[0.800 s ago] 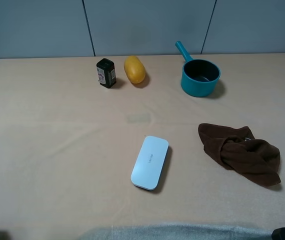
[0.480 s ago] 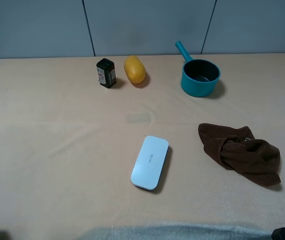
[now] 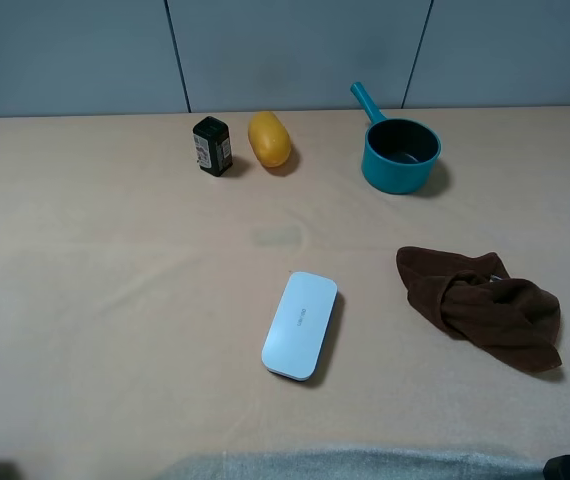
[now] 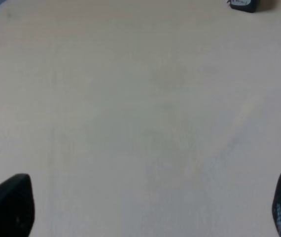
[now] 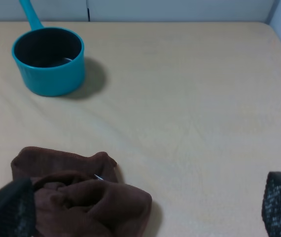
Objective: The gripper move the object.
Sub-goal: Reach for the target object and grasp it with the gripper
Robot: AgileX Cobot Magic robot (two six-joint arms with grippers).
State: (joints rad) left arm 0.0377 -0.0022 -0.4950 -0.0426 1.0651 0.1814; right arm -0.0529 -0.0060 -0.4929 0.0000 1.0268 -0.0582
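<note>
The object is a small teal saucepan (image 3: 400, 155) with a dark inside, standing at the back right of the table with its handle pointing toward the wall. The right wrist view shows the saucepan (image 5: 49, 59) far ahead of my right gripper (image 5: 143, 207). That gripper is open, its fingers wide apart, and it hovers near the brown cloth (image 5: 81, 202) without touching it. My left gripper (image 4: 148, 207) is open too, over bare table with nothing between its fingers. In the exterior view only dark bits of the arms show at the bottom corners.
A flat white case (image 3: 301, 324) lies mid-table, and the crumpled brown cloth (image 3: 480, 305) sits to its right. A small black box (image 3: 212, 146) and a yellow rounded item (image 3: 269, 138) stand at the back. The beige table (image 3: 115, 280) ends at a grey wall behind.
</note>
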